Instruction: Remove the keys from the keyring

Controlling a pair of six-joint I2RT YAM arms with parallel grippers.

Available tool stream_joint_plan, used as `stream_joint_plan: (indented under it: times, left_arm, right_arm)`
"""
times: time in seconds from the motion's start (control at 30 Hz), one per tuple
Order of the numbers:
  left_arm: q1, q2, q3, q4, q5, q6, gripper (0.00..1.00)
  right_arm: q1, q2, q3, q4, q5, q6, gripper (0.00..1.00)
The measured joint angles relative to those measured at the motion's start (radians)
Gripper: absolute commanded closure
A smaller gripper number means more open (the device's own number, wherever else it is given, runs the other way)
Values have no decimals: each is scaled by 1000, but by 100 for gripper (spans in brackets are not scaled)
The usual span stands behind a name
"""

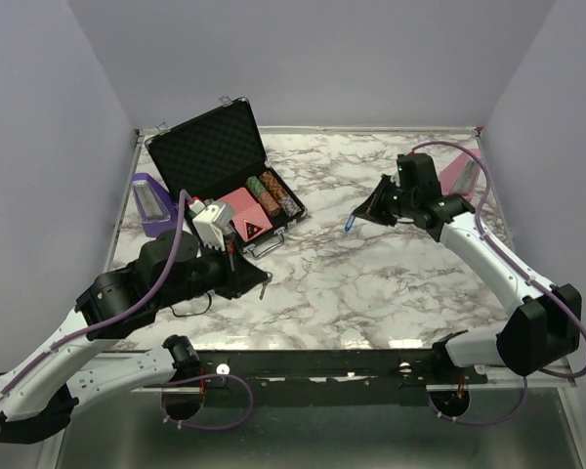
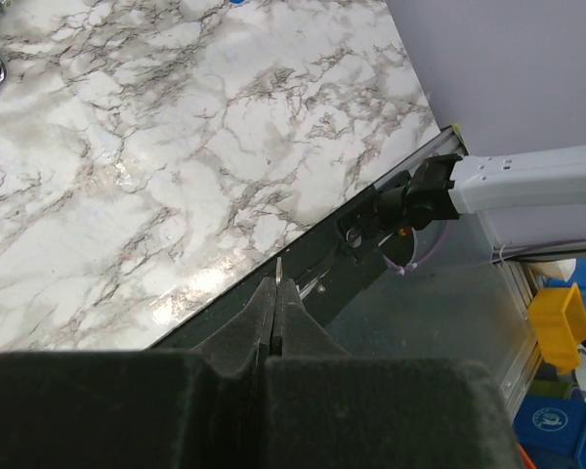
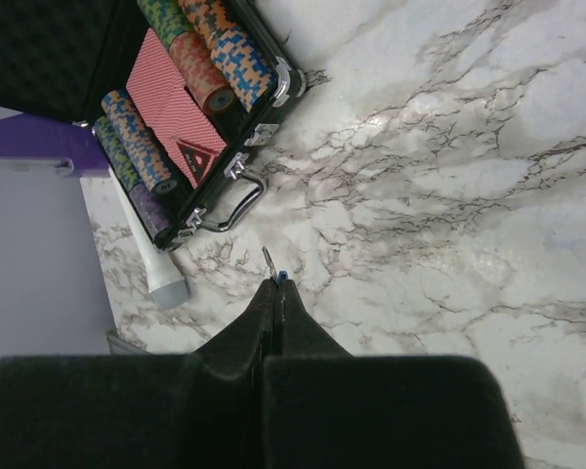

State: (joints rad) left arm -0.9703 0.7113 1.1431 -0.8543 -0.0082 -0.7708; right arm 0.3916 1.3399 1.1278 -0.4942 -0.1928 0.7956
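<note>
My left gripper [image 1: 258, 283] hovers over the near-left of the marble table, shut on a thin silver key. In the left wrist view only the key's tip [image 2: 278, 268] pokes out past the closed jaws of the left gripper [image 2: 276, 284]. My right gripper [image 1: 357, 218] hangs over the table's right centre, shut on the keyring [image 1: 349, 225]. In the right wrist view a sliver of its blue tag [image 3: 283, 277] and a bit of its thin metal ring [image 3: 270, 259] show at the tips of the right gripper [image 3: 277, 283]. Key and keyring are far apart, each in its own gripper.
An open black poker chip case [image 1: 211, 147] with chips and red cards lies at the back left, its handle [image 3: 236, 200] facing the middle. A purple stand [image 1: 151, 203] is left of it and a pink object [image 1: 462, 173] at the back right. The table's front edge [image 2: 322, 220] is below my left gripper.
</note>
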Motion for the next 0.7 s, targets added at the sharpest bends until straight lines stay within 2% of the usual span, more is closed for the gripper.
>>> stream_joint_plan:
  times: [0.03, 0.1, 0.27, 0.37, 0.7]
  left_arm:
    - [1, 2, 0, 0, 0, -1, 100]
    - [1, 3, 0, 0, 0, -2, 100]
    - [2, 6, 0, 2, 0, -2, 100]
    - [3, 11, 0, 5, 0, -5, 100]
    - [3, 27, 0, 24, 3, -9, 100]
  right_arm:
    - [-3, 10, 2, 0, -10, 0, 99]
    - [-8, 24, 13, 0, -32, 0, 84]
    - [-14, 40, 58, 12, -78, -5, 36]
    - [-14, 39, 67, 27, -95, -15, 30]
    - [-16, -4, 67, 31, -119, -37, 28]
